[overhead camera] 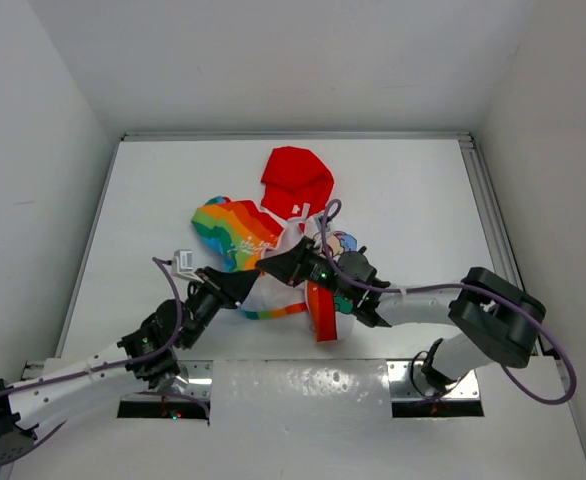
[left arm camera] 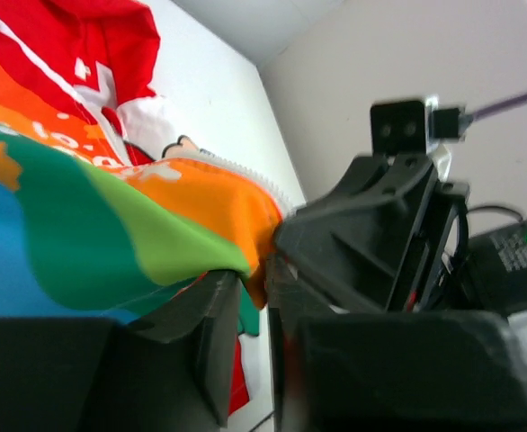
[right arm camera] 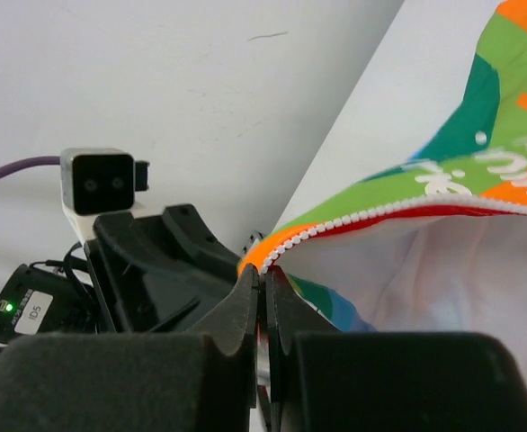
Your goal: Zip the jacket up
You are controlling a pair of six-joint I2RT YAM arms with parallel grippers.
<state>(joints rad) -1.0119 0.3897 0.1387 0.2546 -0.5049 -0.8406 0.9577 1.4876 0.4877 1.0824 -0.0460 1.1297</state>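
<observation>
Right wrist view shows us what the top view cannot: the right gripper (right arm camera: 263, 277) pressed together on the white zipper teeth (right arm camera: 353, 220) of the jacket (right arm camera: 443, 180). Left wrist view puts the rainbow hem between the left gripper's (left arm camera: 256, 292) narrowly parted fingers, and we cannot tell whether it pinches. From above, both arms hide the jacket's front, mid-bench (overhead camera: 173, 180).

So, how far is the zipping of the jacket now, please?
Done: only positioning at the lower hem of the small red-hooded, rainbow-striped fabric jacket. In hand: the right gripper is shut on the end of the white zipper teeth; the left gripper is slightly open at the rainbow hem. Left: the teeth are one unjoined row, so joining and pulling up remain.
</observation>
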